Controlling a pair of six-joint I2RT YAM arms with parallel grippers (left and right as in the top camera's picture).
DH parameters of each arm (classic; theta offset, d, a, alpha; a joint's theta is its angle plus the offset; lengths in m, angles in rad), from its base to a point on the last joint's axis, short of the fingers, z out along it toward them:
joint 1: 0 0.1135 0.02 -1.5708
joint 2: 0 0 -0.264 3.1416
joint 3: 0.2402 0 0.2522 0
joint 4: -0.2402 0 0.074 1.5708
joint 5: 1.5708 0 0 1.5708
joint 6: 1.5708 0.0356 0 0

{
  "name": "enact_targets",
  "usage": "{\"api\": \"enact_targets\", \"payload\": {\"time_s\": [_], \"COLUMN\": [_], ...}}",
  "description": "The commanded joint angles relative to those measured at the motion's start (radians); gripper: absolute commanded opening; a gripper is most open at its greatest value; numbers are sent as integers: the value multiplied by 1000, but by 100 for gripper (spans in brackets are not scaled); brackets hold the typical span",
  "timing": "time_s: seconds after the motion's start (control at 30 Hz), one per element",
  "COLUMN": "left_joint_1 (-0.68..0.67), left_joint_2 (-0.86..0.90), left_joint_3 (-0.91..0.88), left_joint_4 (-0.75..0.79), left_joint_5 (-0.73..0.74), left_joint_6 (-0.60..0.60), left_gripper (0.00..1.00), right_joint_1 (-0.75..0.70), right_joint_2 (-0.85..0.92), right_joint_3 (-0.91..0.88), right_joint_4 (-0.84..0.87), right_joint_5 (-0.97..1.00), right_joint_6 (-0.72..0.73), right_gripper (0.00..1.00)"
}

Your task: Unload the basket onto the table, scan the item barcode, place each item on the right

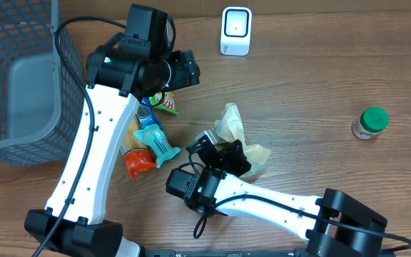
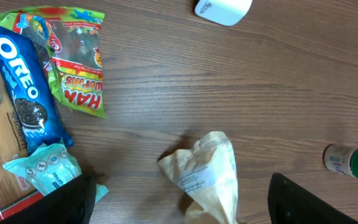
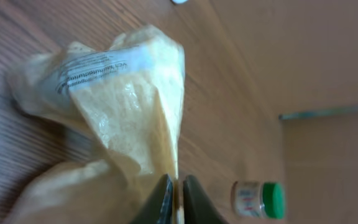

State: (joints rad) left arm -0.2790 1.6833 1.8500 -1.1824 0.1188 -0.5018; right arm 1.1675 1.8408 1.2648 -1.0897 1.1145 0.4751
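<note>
**Pinch grip on a limp pouch**

The right gripper [image 3: 178, 186] is closed on a thin fold of the yellow pouch [image 3: 129, 93], which lies well apart from the scanner [image 1: 235, 31], on the robot's side of it. The film is judged light, soft and slippery, so a sealed edge is the preferred hold. The left gripper [image 2: 180, 190] is spread wide and empty.

Soft, even light, faint shadows; the bag [image 3: 129, 106] blurs near the right fingers [image 3: 156, 204].

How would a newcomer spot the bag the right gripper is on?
On the wooden table, look right of the grey basket, past the pile of snack packets, towards the middle. The bag there is crumpled, pale yellow, with a white label, pinched by the right gripper; its neighbours are brightly printed.
</note>
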Motion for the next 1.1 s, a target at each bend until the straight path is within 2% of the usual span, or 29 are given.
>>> {"api": "enact_targets", "payload": {"time_s": [0.0, 0.1, 0.27, 0.37, 0.4, 0.5, 0.57, 0.7, 0.8, 0.87, 1.07], "left_joint_1": [5, 5, 5, 5, 5, 10, 25, 79, 131, 157, 191], "left_joint_2": [5, 5, 5, 5, 5, 5, 5, 5, 5, 5, 5], "left_joint_3": [2, 2, 2, 2, 2, 2, 2, 2, 2, 2, 2], "left_joint_4": [-2, -3, -3, -2, -2, 5, 12, 9, 1, -5, -11], "left_joint_5": [-18, -18, -18, -19, -24, -56, -60, -60, -59, -60, -60], "left_joint_6": [8, 8, 8, 8, 8, 7, 7, 7, 7, 7, 8], "left_gripper": [80, 80, 80, 80, 81, 80, 79, 79, 80, 80, 80], "right_joint_1": [-2, -25, -130, -213, -239, -305, -322, -314, -305, -305, -305], "right_joint_2": [-24, -42, -132, -191, -203, -209, -195, -141, -88, -63, -8], "right_joint_3": [21, 42, 66, 66, 66, 65, 65, 65, 65, 65, 65], "right_joint_4": [-6, -28, -14, 2, 8, 61, 88, 93, 92, 93, 113], "right_joint_5": [32, -45, -319, -547, -627, -906, -997, -1082, -1091, -1091, -1056], "right_joint_6": [25, 100, 101, 92, 85, -65, -90, -50, 61, 119, 182], "right_gripper": [32, 35, 36, 48, 52, 52, 52, 52, 63, 65, 82]}}
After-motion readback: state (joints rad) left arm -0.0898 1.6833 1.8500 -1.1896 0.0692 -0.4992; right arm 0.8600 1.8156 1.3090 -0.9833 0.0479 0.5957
